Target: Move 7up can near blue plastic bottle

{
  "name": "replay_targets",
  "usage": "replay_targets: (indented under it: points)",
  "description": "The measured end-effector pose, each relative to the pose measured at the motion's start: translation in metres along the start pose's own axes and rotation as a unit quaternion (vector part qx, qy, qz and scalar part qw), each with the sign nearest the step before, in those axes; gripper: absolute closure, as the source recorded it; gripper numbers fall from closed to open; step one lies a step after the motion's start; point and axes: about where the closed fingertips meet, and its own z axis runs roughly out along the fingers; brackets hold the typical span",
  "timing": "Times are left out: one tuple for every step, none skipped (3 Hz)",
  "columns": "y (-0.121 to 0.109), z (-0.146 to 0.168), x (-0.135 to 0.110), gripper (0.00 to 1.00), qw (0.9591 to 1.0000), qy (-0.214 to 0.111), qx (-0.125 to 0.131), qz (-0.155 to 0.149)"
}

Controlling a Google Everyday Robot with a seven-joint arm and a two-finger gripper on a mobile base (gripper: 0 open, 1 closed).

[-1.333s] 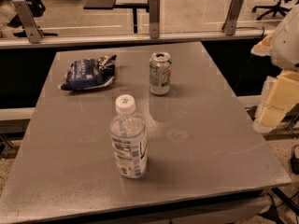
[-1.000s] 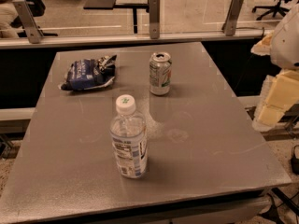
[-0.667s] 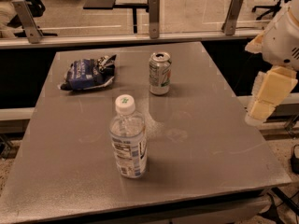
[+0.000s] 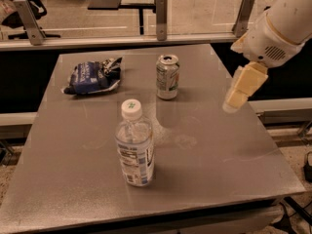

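The gripper [image 4: 242,89] hangs over the table's right edge, clear of the surface, at the end of the white arm [image 4: 279,27] that reaches in from the upper right. It's set wide, and it's def not holding the can.

The 7up can [image 4: 167,77] stands upright toward the back of the table [image 4: 219,160], approx mid-width, and well apart from the gripper. The blue plastic bottle [image 4: 135,147] stands upright nearer the front with its cap on, a bit left of the can, w/ bare tabletop between the two. So the move hasn't begun, I'd say. The can has yet to be gripped and brought forward to sit just beside the bottle.

Coming from the right makes sense to me, since nothing sits between gripper and can on that side.

A dark blue snack bag [image 4: 92,77] lies flat at the back left, beside the can but apart from it, so it's out of the path. A rail w/ metal posts [image 4: 161,11] runs behind the table and isn't in the way either. The main risk, imo, is the bottle itself. It's tall and narrow, so a nudge from the can or arm on the way in could tip it.
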Motion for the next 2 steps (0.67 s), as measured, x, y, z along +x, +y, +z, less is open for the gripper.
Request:
replay_targets:
  points:
    - [-0.027,0.039,-0.032,0.00,0.9984,-0.055,-0.005,0.005]
    - [-0.042,0.069,-0.066,0.00,0.9948,-0.100,-0.018,0.004]
